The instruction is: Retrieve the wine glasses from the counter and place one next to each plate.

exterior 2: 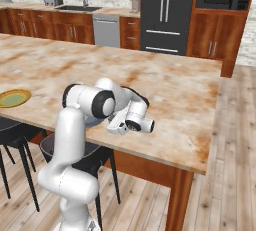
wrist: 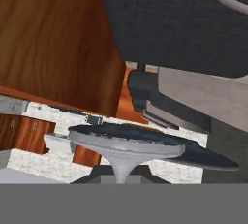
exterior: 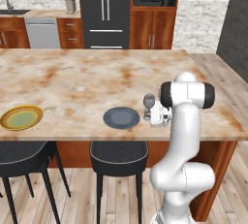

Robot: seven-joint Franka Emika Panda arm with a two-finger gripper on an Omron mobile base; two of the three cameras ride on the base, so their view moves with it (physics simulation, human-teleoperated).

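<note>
Closest to the hand camera is the round foot and thin stem of a wine glass, seen from very near, its stem running down toward the bottom edge where the fingers would be. The fingertips themselves are hidden there, but the jaws are closed tight and the stem sits right between them, so the gripper is clamped on the glass.

The left base view gives the wider setting: the wine glass stands upright by the near edge of the island top, just beside the right of the dark slate plate, with the hand pressed against its right side. The yellow-rimmed plate lies well apart to the left, along the same near edge. Two black stools stand under the edge.

From the right base view the arm's own body covers the glass and nearly all of the dark plate; the hand lies low over the top. The yellow-rimmed plate shows at the far left. The back counter with its sink runs behind.
</note>
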